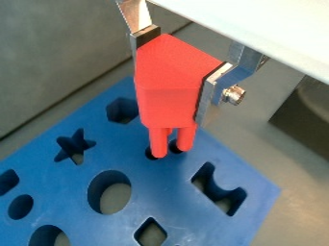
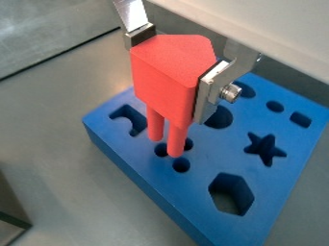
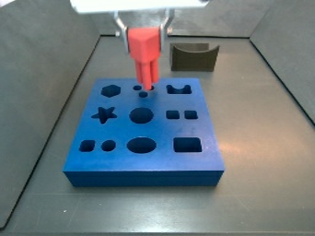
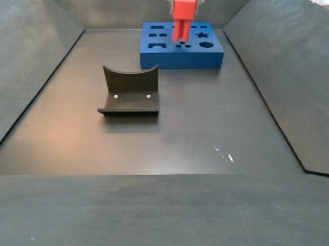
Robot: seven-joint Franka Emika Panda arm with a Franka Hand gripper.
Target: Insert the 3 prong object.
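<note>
My gripper [image 1: 178, 65] is shut on the 3 prong object [image 1: 174, 91], a bright red piece with a blocky body and thin prongs below. It also shows in a wrist view [image 2: 170, 82] and in both side views [image 3: 144, 51] [image 4: 184, 19]. I hold it upright over the blue board [image 3: 110, 161], near the board's back row. The prong tips hang just above small round holes in the board [image 1: 161, 154] [image 2: 174, 149]. The silver fingers [image 1: 214, 88] [image 2: 213, 82] clamp the red body from two sides. The board also shows in a side view [image 4: 157, 60].
The board has several shaped holes: a star [image 3: 105, 115], circles [image 3: 142, 116], squares [image 3: 186, 144] and a hexagon [image 2: 234, 195]. A dark grey U-shaped block stands behind the board [image 3: 194, 57] and shows mid-floor in a side view [image 4: 129, 93]. Grey bin walls enclose the floor.
</note>
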